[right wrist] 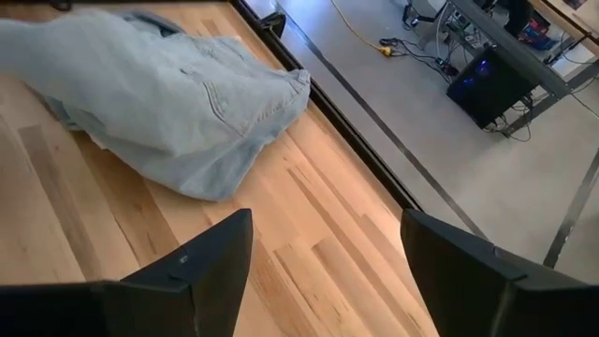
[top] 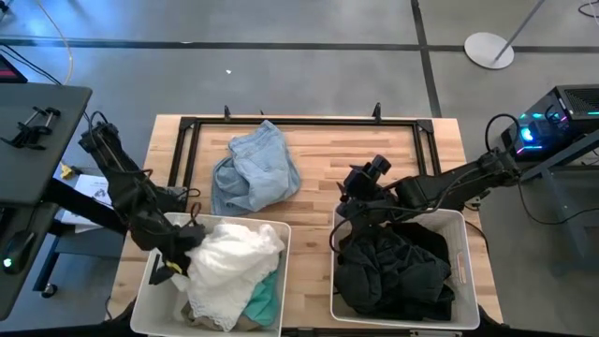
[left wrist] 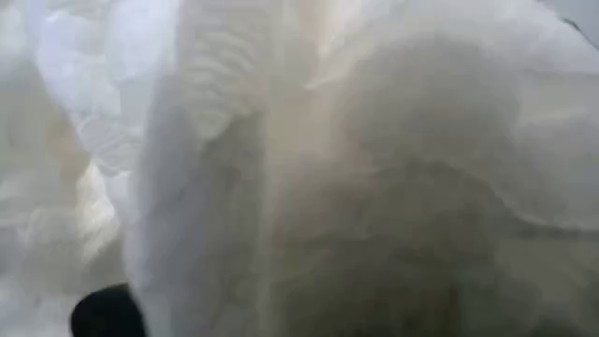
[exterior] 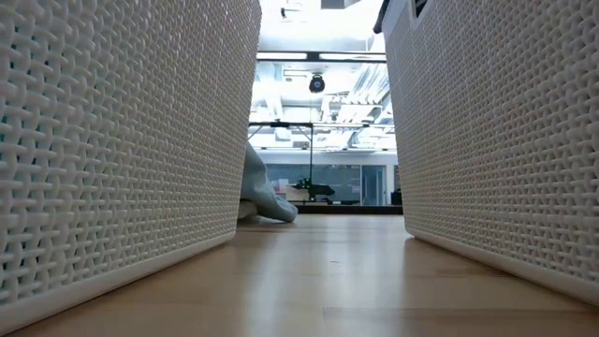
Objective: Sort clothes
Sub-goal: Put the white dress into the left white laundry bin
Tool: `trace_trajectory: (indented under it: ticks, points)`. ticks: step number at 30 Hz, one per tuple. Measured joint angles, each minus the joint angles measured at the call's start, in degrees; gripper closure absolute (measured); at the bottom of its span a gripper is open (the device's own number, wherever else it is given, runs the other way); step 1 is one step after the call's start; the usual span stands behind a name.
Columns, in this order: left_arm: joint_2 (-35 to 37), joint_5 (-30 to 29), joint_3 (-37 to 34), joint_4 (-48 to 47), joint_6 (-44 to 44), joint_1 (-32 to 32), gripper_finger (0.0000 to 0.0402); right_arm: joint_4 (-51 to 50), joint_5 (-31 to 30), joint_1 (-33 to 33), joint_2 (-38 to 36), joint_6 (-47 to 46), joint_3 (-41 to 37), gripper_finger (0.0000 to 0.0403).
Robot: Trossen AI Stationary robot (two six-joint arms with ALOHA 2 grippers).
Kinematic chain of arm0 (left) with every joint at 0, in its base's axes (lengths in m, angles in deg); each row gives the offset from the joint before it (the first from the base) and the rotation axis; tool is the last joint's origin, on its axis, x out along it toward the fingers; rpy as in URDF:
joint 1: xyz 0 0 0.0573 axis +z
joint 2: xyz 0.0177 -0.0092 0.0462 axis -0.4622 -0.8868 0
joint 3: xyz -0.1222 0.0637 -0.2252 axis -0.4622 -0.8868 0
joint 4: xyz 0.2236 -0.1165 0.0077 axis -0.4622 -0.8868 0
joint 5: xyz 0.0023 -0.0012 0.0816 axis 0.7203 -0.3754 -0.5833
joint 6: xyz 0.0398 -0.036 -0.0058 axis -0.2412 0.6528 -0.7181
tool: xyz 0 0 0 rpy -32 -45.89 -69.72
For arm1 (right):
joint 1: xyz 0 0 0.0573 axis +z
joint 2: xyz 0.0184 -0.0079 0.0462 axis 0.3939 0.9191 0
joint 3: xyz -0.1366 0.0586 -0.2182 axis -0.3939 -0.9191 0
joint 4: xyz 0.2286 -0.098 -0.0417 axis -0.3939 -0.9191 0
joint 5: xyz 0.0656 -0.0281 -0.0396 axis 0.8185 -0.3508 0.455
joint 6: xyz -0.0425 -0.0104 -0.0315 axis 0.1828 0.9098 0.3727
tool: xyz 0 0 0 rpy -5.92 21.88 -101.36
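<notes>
Starting at the left, the left gripper (top: 178, 265) sits above the white plastic basket (top: 142, 304), fingers clenched, pressed into the soft white garment (top: 229, 262); whether it holds cloth I cannot tell. On the wooden bench (top: 318, 159), the pale blue-grey denim garment (top: 253, 168) lies crumpled, limp and light; pinch a raised fold. The right gripper (top: 360, 192) hovers with fingers released above the right basket's (top: 463, 262) far rim, black clothes (top: 393, 271) inside, bare bench between it and the denim.

Grey floor (top: 309, 56) around the wooden table (top: 318, 150)
</notes>
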Motion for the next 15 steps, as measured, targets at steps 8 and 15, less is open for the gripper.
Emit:
trace_trajectory:
  ticks: [8,15]
  points:
    - [-3.01,6.94,-9.61,8.25,10.06,0.25,0.0398,1.44,-1.44,0.0,0.0,1.04,0.0,0.0144]
    - [-8.47,9.21,-17.73,18.44,19.26,2.25,0.0376,1.46,-1.4,0.0,0.0,1.05,0.0,0.0144]
